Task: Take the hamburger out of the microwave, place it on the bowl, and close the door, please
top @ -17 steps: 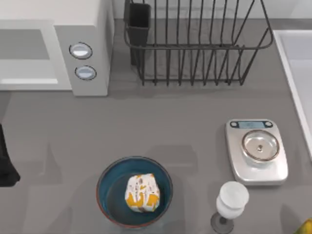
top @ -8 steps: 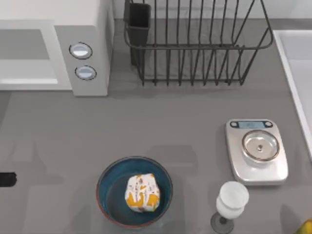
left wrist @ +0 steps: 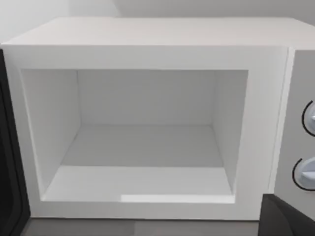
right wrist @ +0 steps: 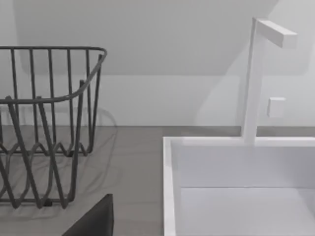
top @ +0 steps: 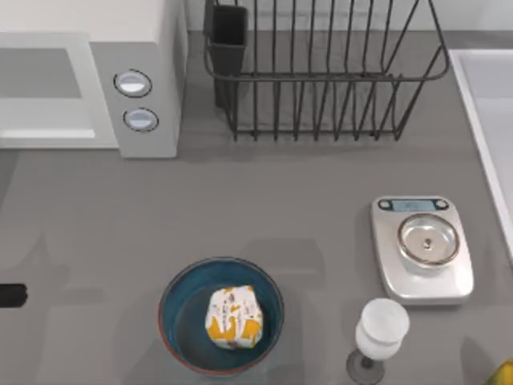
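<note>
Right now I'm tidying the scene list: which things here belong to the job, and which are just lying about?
Job:
white-wrapped hamburger with orange marks, lying in the blue, brown-rimmed bowl
boxy white microwave, cavity empty, door open

Lying about:
dark wire dish rack
silver scale
white stemmed glass
white sink

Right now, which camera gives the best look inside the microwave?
The left wrist view: it faces the microwave head-on, and the white cavity is bare. The top view shows its roof, the two knobs and just part of the cavity. The right wrist view looks at a wire rack and a sink instead.
</note>
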Action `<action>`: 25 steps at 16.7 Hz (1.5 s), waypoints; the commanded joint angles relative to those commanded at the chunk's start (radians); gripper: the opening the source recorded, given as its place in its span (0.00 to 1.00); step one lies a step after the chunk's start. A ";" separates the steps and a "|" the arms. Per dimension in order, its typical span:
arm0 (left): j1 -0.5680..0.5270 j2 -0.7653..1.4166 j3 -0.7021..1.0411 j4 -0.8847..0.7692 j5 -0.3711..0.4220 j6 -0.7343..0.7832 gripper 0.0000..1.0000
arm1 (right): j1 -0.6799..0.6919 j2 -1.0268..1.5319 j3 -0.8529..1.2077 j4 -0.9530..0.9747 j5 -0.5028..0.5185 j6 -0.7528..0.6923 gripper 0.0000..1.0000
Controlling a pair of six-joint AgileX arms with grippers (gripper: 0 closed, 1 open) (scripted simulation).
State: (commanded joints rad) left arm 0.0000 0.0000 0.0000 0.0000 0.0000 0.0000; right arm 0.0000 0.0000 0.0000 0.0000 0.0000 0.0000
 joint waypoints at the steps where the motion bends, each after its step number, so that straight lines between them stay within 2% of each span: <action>1: 0.000 0.000 0.000 0.000 0.000 0.000 0.00 | 0.000 0.000 0.000 0.000 0.000 0.000 1.00; 5: -0.004 0.004 -0.001 0.004 -0.004 0.000 0.00 | 0.000 0.000 0.000 0.000 0.000 0.000 1.00; 11: -0.116 0.101 -0.035 0.138 -0.115 0.002 0.00 | 0.000 0.000 0.000 0.000 0.000 0.000 1.00; 17: -0.126 0.119 -0.033 0.157 -0.126 0.002 0.00 | 0.000 0.000 0.000 0.000 0.000 0.000 1.00; 25: -0.235 0.373 -0.019 0.398 -0.234 0.006 0.00 | 0.000 0.000 0.000 0.000 0.000 0.000 1.00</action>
State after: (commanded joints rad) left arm -0.2346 0.3735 -0.0194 0.3983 -0.2338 0.0061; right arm 0.0000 0.0000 0.0000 0.0000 0.0000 0.0000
